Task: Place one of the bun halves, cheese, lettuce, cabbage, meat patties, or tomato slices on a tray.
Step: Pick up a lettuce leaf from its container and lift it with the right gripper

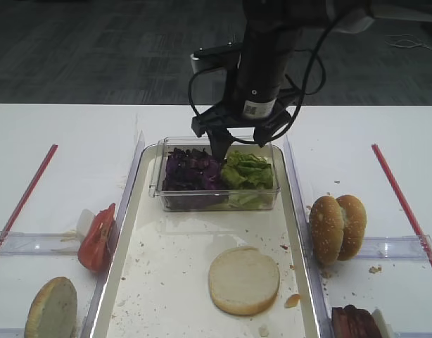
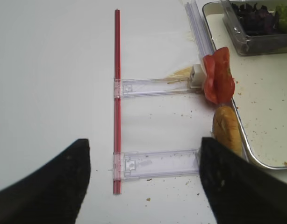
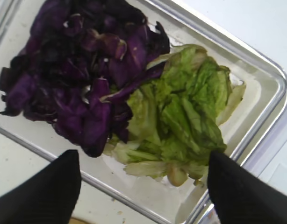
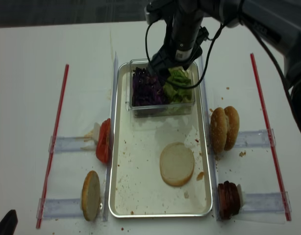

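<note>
Green lettuce (image 3: 190, 112) lay beside purple cabbage (image 3: 78, 70) in a clear tub (image 1: 216, 198) at the tray's (image 1: 128, 232) far end; the right gripper (image 3: 143, 186) hovered above, jaws wide, holding nothing.

The tray (image 1: 124, 211) is seen obliquely from the front in one high view, from almost overhead in the other. The clear tub (image 3: 269, 93) is framed closely from above by the right wrist camera; the tray's left edge is shared by the left wrist view.

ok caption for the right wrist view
Open right pincer poised above the clear tub of lettuce and purple cabbage.
</note>
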